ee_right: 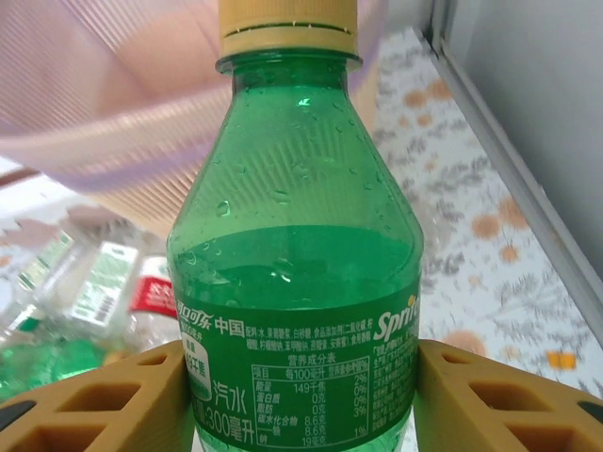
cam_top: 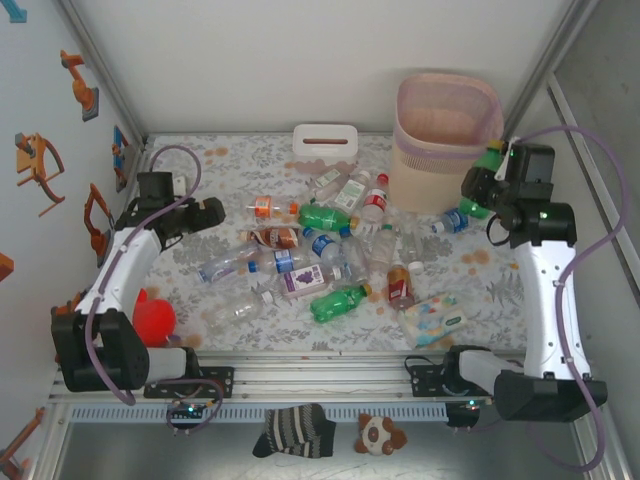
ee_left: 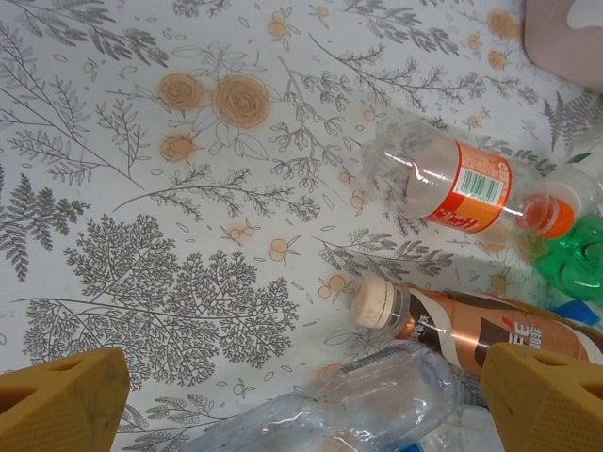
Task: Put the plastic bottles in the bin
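Currently the right claw (ee_right: 301,400) grips a green plastic bottle (ee_right: 297,282) across its labelled belly, one ribbed yellow-orange finger (ee_right: 104,400) pressed against each side. The bottle is smooth, translucent and rounded at the shoulder. It has droplets inside the wall, a pale yellow ridged cap and a green label printed in white. In the top view this bottle (cam_top: 491,156) is lifted off the surface (cam_top: 480,270), just beside the right wall of the bin (cam_top: 440,165) and outside it. The bin is a tall, pale pink rounded-square tub with a fine lattice band under the rim.

The left claw (ee_left: 301,395) stands wide and empty, its blocky yellow-orange fingertips (ee_left: 61,400) well above the floral-printed cloth of the surface. Below it lie three of the bottles:
- a clear crinkled bottle (ee_left: 452,184) with an orange label and orange cap;
- a glossy brown bottle (ee_left: 490,334) with a cream cap;
- a crushed clear one (ee_left: 358,405).

The remaining plastic bottles (cam_top: 320,250) lie scattered on their sides mid-surface, mostly clear, two green. A white slotted tissue box (cam_top: 325,140) sits at the far edge, and a soft flat wipes pack (cam_top: 433,320) lies near the front.
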Motion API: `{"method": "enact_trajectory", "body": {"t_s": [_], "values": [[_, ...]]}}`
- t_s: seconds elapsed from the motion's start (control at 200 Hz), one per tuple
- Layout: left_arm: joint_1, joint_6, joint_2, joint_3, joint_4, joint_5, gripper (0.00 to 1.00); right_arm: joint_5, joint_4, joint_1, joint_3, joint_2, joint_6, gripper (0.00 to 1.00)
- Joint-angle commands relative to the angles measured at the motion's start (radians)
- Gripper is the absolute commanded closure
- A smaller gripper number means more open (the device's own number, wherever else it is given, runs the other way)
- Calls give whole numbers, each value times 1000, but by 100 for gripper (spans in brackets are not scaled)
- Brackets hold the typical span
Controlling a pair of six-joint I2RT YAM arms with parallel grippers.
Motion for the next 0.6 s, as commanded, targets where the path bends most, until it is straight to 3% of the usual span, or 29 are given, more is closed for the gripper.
{"method": "enact_trajectory", "body": {"t_s": [0.0,0.391,0.596], "values": [[5,20,-54,-24,22,-28,4,-37,41,11,101,56,-14,44],[8,25,-122,-57,41,-96,4,-84,118,24,510,404,-20,44],[8,31,-150,-71,50,-125,4,-83,199,28,613,551,-26,43]]}}
